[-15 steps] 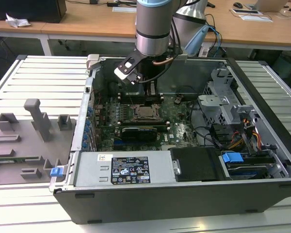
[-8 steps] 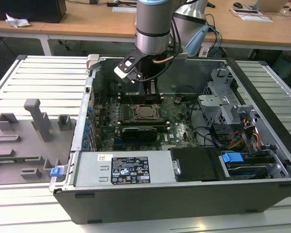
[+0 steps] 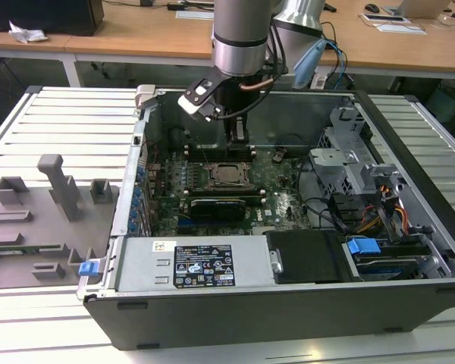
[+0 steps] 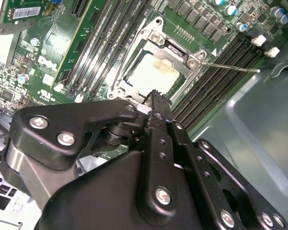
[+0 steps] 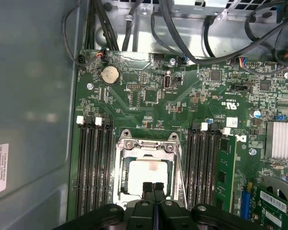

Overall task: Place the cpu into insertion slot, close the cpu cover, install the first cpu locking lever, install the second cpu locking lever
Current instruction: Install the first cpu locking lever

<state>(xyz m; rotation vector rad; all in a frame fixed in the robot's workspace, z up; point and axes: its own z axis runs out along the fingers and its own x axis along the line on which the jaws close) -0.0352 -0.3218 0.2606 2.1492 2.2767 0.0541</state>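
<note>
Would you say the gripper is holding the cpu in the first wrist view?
No, the cpu lies in the insertion slot, framed by the cpu cover.

Both wrist views close above cpu (image 5: 146, 175) (image 4: 151, 76)

cpu (image 5: 146, 173) pale silver | cpu cover (image 5: 146, 142) silvery | motherboard (image 5: 134, 96) green | tool (image 5: 153, 187) black
</note>
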